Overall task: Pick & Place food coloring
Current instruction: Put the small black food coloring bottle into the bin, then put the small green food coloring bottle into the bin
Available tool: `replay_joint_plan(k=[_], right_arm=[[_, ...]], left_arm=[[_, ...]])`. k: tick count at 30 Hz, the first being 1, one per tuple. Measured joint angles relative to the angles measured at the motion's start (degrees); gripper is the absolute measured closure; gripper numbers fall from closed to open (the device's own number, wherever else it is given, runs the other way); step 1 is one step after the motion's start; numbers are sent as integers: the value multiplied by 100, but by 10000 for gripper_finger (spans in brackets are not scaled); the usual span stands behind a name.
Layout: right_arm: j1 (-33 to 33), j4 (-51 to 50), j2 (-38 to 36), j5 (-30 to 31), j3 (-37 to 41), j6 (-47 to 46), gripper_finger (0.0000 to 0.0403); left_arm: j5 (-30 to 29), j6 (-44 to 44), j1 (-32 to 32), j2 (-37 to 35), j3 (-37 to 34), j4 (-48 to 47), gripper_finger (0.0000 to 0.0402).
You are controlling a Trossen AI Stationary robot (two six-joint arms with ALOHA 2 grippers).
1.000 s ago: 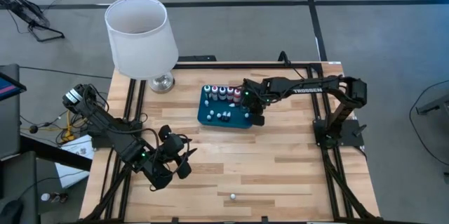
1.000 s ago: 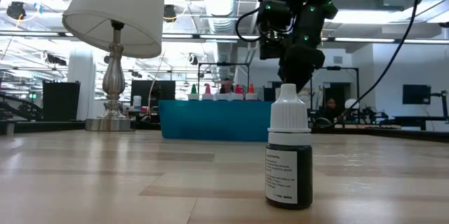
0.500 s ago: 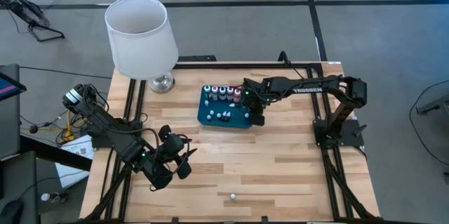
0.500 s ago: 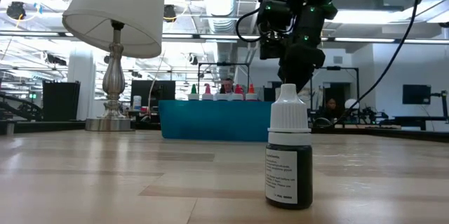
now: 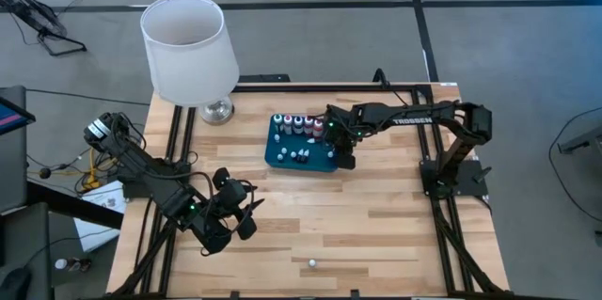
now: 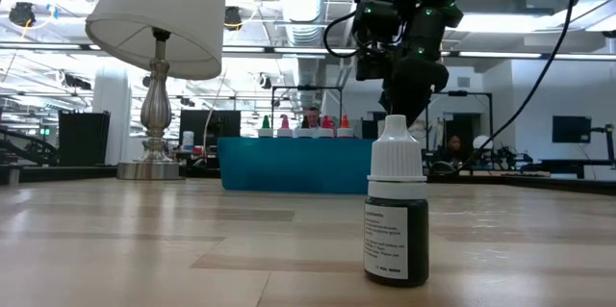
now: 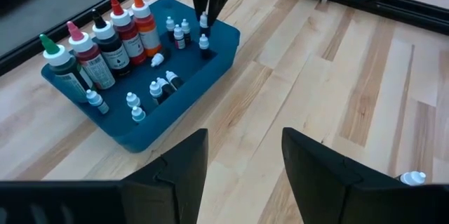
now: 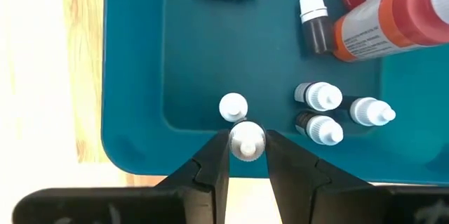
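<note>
Nothing is seen moving since earlier: a small white-capped bottle (image 8: pixel 247 142) is being gripped by the right pincer (image 8: pixel 247 155) over the teal tray (image 5: pixel 278 158); "TROSSEN" is being shown on its arm. Left pincer (image 7: pixel 242 155) is being held open, empty.

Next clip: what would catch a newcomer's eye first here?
Probably the right pincer over the teal tray at mid-table, its fingers closed around a small white-capped bottle. Next, the lone dark bottle standing close to the low camera, and the white-shaded lamp at the table's far left corner. The left pincer waits open.
</note>
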State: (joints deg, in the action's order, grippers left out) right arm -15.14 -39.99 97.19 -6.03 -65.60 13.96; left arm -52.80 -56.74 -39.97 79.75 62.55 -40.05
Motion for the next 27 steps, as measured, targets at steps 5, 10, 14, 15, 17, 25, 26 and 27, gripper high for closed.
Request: replay_joint_plan(k=[5, 10, 14, 15, 17, 25, 26, 27], right_arm=[[0, -2, 0, -3, 0, 10, 318], [0, -4, -2, -19, 0, 21, 315], [0, -7, -2, -22, -2, 13, 292], [0, -9, -2, -21, -2, 8, 283], [0, -22, -2, -16, -2, 8, 266], [-2, -37, -2, 40, -39, -135, 221], [-2, -40, -2, 38, -74, -146, 221], [-1, -41, -2, 36, -119, -149, 221]], left_arm=[[-1, -7, 0, 0, 1, 0, 226], [-1, -7, 0, 0, 1, 0, 226], [-1, -6, 0, 0, 1, 1, 226], [-1, -6, 0, 0, 1, 2, 226], [-1, -6, 0, 0, 1, 2, 226], [-1, -6, 0, 0, 1, 2, 226], [-1, -6, 0, 0, 1, 2, 226], [-1, -7, 0, 0, 0, 2, 226]])
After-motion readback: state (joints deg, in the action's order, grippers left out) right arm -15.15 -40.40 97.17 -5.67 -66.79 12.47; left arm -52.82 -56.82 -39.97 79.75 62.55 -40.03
